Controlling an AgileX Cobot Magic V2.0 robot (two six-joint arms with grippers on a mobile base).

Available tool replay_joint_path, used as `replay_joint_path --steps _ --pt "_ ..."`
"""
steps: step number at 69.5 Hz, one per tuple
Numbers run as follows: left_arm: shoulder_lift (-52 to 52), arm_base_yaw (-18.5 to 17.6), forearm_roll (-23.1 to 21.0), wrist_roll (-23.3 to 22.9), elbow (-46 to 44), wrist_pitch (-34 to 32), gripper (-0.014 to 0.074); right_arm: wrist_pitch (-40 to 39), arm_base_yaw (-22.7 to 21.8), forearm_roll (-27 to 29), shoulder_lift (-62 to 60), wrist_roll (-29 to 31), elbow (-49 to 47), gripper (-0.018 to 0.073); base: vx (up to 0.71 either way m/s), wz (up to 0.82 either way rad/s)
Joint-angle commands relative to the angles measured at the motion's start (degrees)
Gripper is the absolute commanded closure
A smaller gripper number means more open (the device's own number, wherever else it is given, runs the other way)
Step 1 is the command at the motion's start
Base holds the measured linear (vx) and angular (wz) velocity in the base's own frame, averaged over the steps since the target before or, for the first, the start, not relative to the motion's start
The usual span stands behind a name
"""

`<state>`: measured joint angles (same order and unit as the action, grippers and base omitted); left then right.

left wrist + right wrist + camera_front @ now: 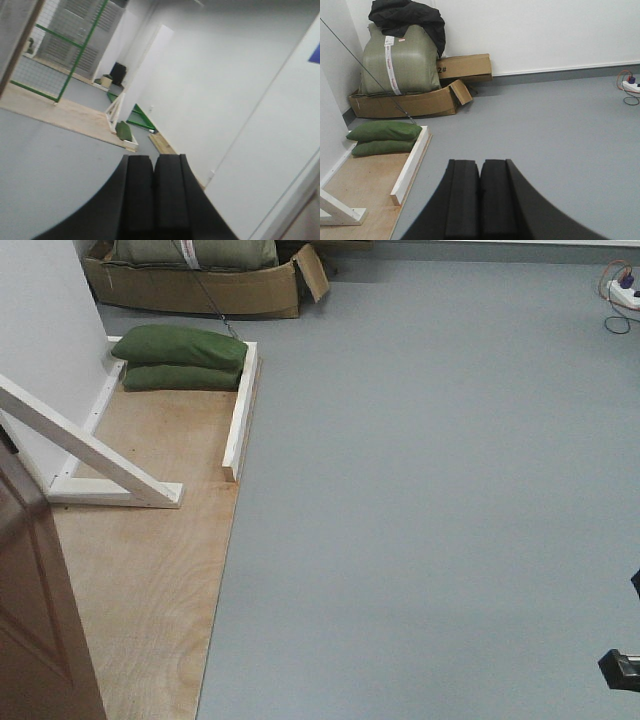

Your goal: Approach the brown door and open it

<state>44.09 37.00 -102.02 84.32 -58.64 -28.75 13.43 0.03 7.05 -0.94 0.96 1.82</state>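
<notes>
Brown door, white brace, green sandbags beyond

The front camera looks steeply down, the brown door close at lower left. The right wrist camera sits low behind the right gripper and shares the green sandbags and cardboard box with it. The tilted left wrist camera looks over the left gripper along a white wall.
</notes>
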Motion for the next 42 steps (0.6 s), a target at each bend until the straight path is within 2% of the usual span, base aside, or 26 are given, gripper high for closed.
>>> replay_joint_path --steps 1,16,42 --pt "0.1 -0.8 -3.0 -0.3 -1.5 11.2 0.0586 -4.6 0.1 -0.3 -0.5 0.5 0.1 0.0559 0.0 0.0" --pt "0.1 -5.1 -3.0 -0.3 -1.5 21.8 0.0586 -4.6 0.1 -0.3 -0.5 0.5 0.1 0.0559 0.0 0.0" --pt "0.7 -14.7 -3.0 -0.3 -1.5 32.3 0.0586 -4.6 0.1 -0.3 -0.5 0.5 0.1 0.0559 0.0 0.0"
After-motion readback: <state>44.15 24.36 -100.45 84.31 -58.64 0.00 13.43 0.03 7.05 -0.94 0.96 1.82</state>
